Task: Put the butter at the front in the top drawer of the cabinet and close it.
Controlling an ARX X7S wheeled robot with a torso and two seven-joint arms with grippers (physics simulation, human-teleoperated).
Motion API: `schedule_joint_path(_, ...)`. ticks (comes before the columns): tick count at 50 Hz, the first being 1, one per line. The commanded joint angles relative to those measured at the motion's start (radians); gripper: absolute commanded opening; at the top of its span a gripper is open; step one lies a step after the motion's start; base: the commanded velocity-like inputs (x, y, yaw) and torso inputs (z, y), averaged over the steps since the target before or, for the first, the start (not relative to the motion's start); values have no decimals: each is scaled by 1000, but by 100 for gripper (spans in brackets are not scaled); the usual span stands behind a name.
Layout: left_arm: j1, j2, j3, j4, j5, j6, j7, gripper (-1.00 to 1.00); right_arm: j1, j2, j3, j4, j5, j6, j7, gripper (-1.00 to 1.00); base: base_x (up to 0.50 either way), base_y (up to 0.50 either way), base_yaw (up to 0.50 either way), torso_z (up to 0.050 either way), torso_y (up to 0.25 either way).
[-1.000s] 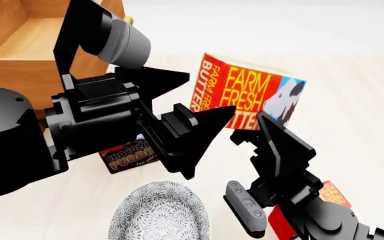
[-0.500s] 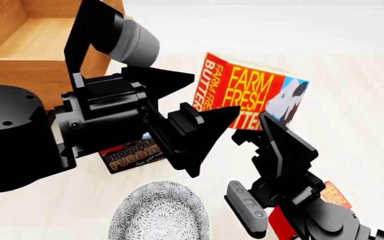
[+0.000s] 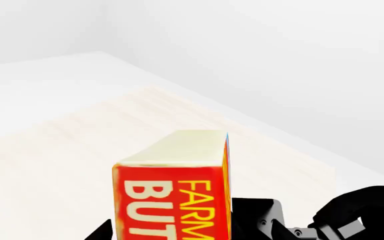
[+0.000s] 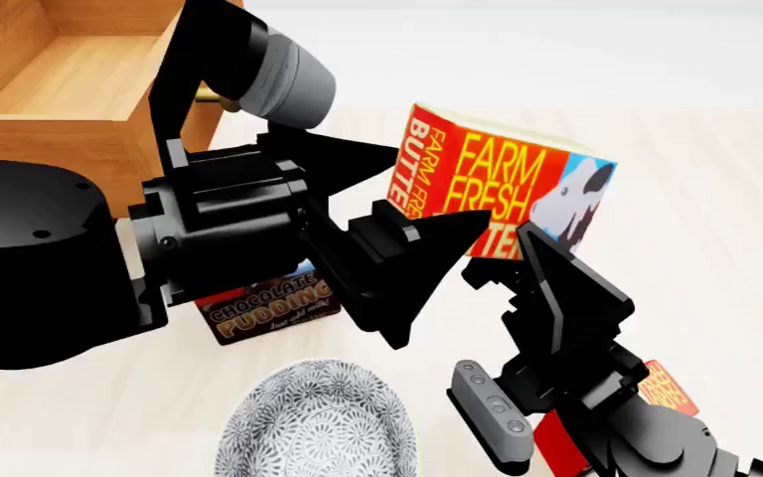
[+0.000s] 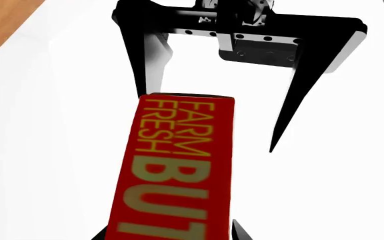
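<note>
You are working over a pale, faintly wood-grained table (image 4: 739, 199) that ends at a plain white wall, with the open top drawer (image 4: 64, 79) of the cabinet (image 4: 37, 149) at your far left and a patterned bowl (image 4: 315, 422) near the front edge. Your left gripper (image 4: 401, 214) stands spread beside the upright butter (image 4: 508, 194), its fingers not pressing the carton, and a chocolate pudding box (image 4: 269, 310) lies beneath that arm. Your right gripper (image 5: 222, 127) is closed on that same carton, holding it up by its lower end.

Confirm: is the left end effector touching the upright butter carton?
Cannot tell. Head view: the open left end effector overlaps an edge of the butter carton; the left wrist view cuts off the contact area.
</note>
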Motion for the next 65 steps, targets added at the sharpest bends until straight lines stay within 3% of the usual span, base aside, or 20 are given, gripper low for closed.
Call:
schedule_joint_path(1, -4, 16, 10, -21, 14, 2, 11, 100, -4, 7, 12, -4, -16, 20, 8, -100, 0, 0, -3, 0, 0)
schedule_joint_path(65, -26, 77, 63, -99, 62, 5, 48, 100, -39, 7, 46, 12, -22, 2, 23, -100, 0, -1, -1, 0, 0)
